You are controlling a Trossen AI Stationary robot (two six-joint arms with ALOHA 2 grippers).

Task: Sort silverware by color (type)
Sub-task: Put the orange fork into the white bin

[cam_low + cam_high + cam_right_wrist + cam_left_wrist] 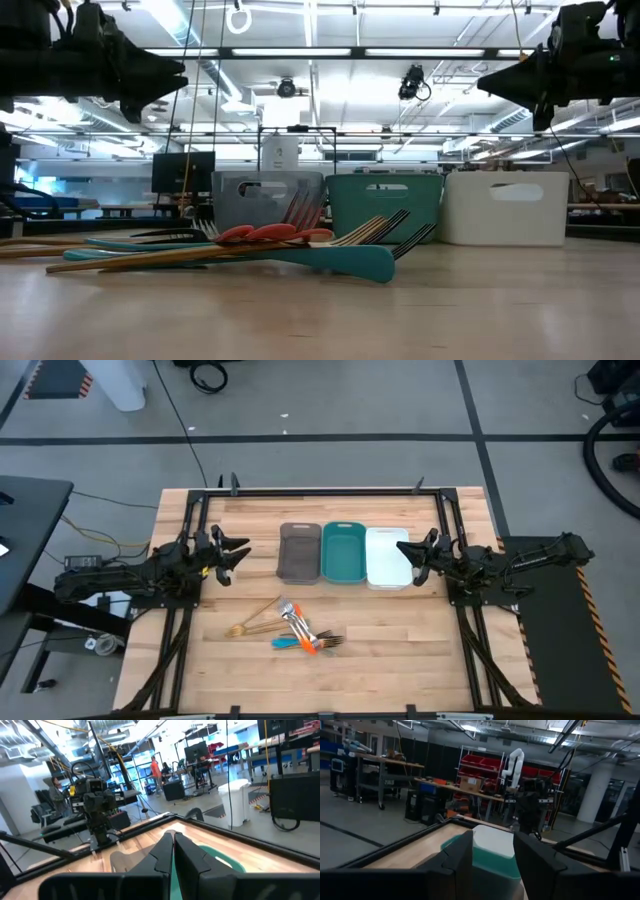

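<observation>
High view: silverware (290,628) heaped at 6 o'clock of the table (400,660), just below grey tray (299,552), teal tray (343,553) and white tray (386,556). Left gripper (237,555) at 9 o'clock of the trays, right gripper (405,553) at 3 o'clock.

Low view: silverware (250,248) piled in front of the trays, both grippers raised above.

Left wrist view: fingers (460,855) parted, grasping nothing.

Right wrist view: fingers (162,851) clenched together, empty.

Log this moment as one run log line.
silverware: piled, unsorted | trays: none inside seen | left claw: open, empty | right claw: shut, empty
</observation>
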